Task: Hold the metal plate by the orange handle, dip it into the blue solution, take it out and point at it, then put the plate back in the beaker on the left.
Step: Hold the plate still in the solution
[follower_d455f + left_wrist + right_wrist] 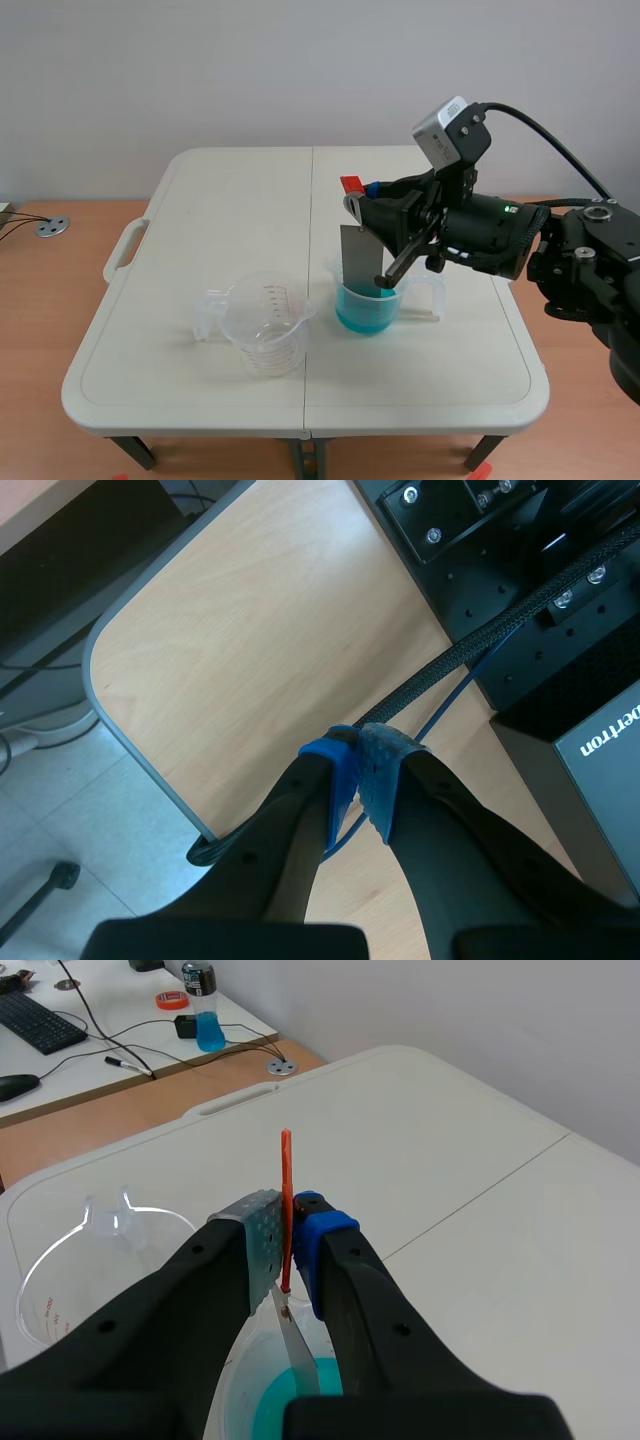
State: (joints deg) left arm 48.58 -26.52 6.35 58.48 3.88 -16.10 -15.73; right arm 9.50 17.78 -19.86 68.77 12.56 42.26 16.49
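A cream folding table stands before a plain pale wall, with wood-toned surfaces on either side. The metal plate hangs nearly upright over the table's middle. Its lower end sits inside the beaker of blue solution and appears to meet the liquid. The orange handle rises thin and vertical from the plate's top, with its tip standing above the finger pads. The right gripper is clamped on this handle with the fingers drawn narrow, one grey pad and one blue pad pressing its flat faces. The empty clear beaker stands just beside the blue one on the left, apart from it.

The left gripper lies outside the scene view. Its pads are closed together on nothing, over a wooden surface crossed by a black cable.

The step in hand is judged to be the dip. It is done well if the plate stays vertical and clear of the beaker wall, since a sideways push could tip the light beaker. Withdrawal should be straight upward. The thin handle gives little purchase, so a firm grip matters.
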